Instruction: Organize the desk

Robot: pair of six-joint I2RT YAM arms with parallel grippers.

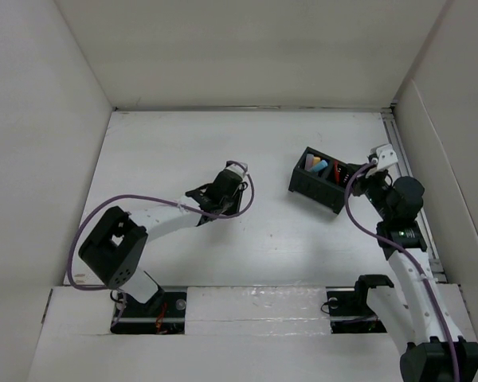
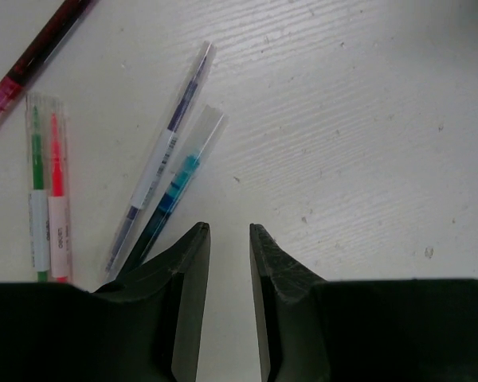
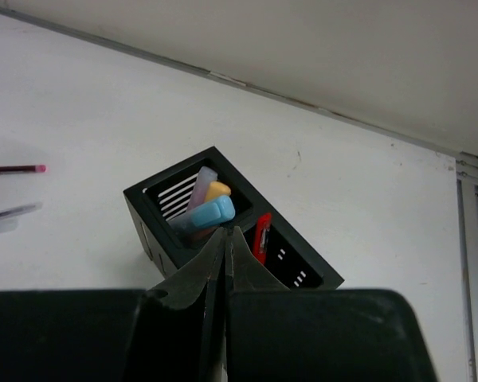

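The desk [image 1: 183,143] lies flat beneath both arms. The left pincer [image 2: 229,229] hangs low over it, jaws spread, nothing between. A teal pen [image 2: 175,191] and a violet pen [image 2: 166,151] lie just ahead-left of its tips. The right pincer [image 3: 225,231] has its jaws pressed together, tips at the black organizer [image 3: 147,231].

Pens [image 2: 161,155] lie left on the desk [image 1: 271,239]; the organizer [image 1: 307,189], holding perhaps markers [image 3: 211,211], stands right.

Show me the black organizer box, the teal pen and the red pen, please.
black organizer box [image 1: 312,192]: top external view, on its near outer wall.
teal pen [image 2: 178,181]: left wrist view, on the teal middle of its barrel.
red pen [image 2: 57,163]: left wrist view, on its red upper part.
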